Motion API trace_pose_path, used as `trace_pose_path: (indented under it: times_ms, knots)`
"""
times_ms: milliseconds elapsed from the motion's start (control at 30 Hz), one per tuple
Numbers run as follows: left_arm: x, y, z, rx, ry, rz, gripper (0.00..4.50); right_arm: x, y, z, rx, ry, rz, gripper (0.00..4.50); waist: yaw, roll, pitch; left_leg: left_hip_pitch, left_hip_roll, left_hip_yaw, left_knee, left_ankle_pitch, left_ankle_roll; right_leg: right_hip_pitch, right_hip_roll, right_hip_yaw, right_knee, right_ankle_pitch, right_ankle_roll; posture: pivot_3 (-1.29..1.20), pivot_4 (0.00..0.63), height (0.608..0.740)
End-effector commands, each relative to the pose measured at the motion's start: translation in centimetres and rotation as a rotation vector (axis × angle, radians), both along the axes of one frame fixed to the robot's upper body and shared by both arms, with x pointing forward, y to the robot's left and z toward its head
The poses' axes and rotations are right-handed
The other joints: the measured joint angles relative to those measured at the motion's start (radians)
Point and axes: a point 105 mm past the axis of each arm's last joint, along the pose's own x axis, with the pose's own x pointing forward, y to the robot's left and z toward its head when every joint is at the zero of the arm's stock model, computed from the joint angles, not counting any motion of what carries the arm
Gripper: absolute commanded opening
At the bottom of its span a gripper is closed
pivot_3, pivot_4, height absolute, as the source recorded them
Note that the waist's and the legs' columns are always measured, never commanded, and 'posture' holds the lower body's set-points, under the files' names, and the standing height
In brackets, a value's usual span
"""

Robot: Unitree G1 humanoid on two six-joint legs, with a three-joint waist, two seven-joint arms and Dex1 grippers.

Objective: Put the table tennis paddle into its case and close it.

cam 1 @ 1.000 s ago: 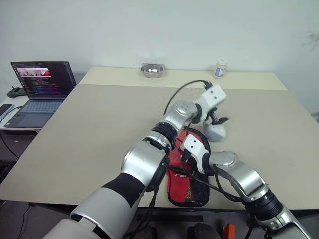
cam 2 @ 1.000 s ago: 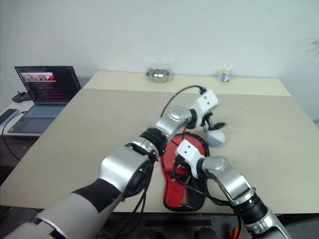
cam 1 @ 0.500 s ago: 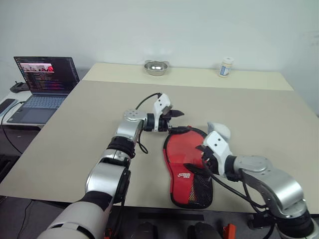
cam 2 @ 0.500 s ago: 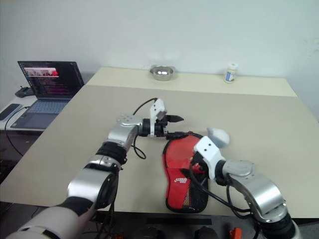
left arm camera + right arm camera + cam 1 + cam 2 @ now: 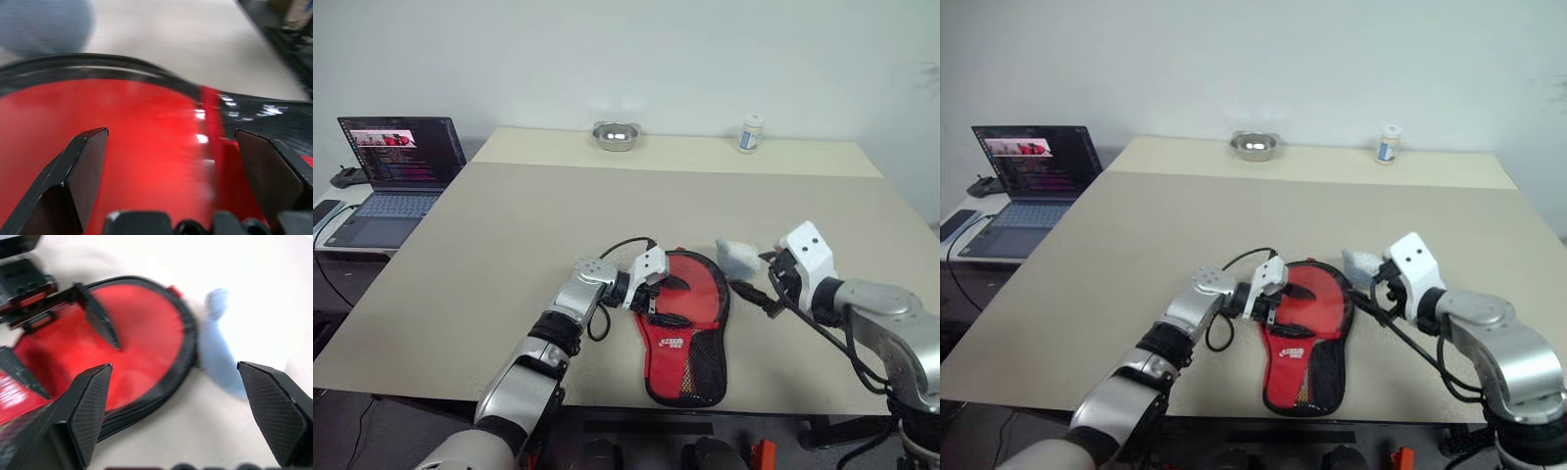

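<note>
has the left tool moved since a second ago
Yes. The left tool has come back and down from beyond the case, near the pale grey object, and now sits open over the case's round red end.

The case (image 5: 685,318) lies flat on the table (image 5: 509,245) near its front edge, a little right of the middle, round end toward the far side and narrow end toward the near edge. The left gripper (image 5: 668,294) hovers over the left part of the round end, reaching in from the left. Just right of the round end sits a small lump of cloth (image 5: 739,257), and the right gripper (image 5: 759,279) is just beside it, further right. A bowl (image 5: 615,135) and a small bottle (image 5: 751,134) stand far back, bowl left of bottle. A laptop (image 5: 396,166) sits off the table's left side.
</note>
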Motion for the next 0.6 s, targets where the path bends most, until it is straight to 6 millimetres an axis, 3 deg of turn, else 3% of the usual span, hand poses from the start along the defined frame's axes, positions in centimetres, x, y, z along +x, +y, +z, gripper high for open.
trace_pose_path:
  times_ms: [33,367,500,600]
  knots:
    - [0.2,0.0,-1.8,0.042,0.023,0.035,4.49,2.0,0.0,1.1,-0.009,-0.078,-0.027,4.5,0.0,0.0,0.0,0.0,0.0,0.0,0.0,0.0,0.0,0.0,0.0,0.0,0.0,0.0,0.0,0.0,0.15,0.74]
    - [-0.6,-0.6,-2.5,0.03,0.044,0.001,4.49,5.5,-0.1,-2.6,-0.07,-0.02,-0.039,4.5,0.0,0.001,-0.002,0.0,0.0,0.001,0.0,0.0,0.0,0.0,0.0,0.0,0.0,0.0,0.0,0.0,0.15,0.74]
    - [-0.9,-0.7,-2.6,0.025,0.056,-0.008,4.49,6.4,-0.3,-3.1,-0.07,-0.019,-0.055,4.5,-0.001,0.002,-0.003,0.001,0.0,0.001,0.0,0.0,0.0,0.0,0.0,0.0,0.0,0.0,0.0,0.0,0.15,0.74]
    - [-1.1,-0.6,-3.1,0.025,0.072,-0.006,4.5,6.8,-0.5,-3.0,-0.058,-0.028,-0.08,3.87,0.0,0.002,-0.005,0.002,0.0,0.001,0.0,0.0,0.0,0.001,0.0,0.0,0.0,0.0,0.0,0.0,0.15,0.74]
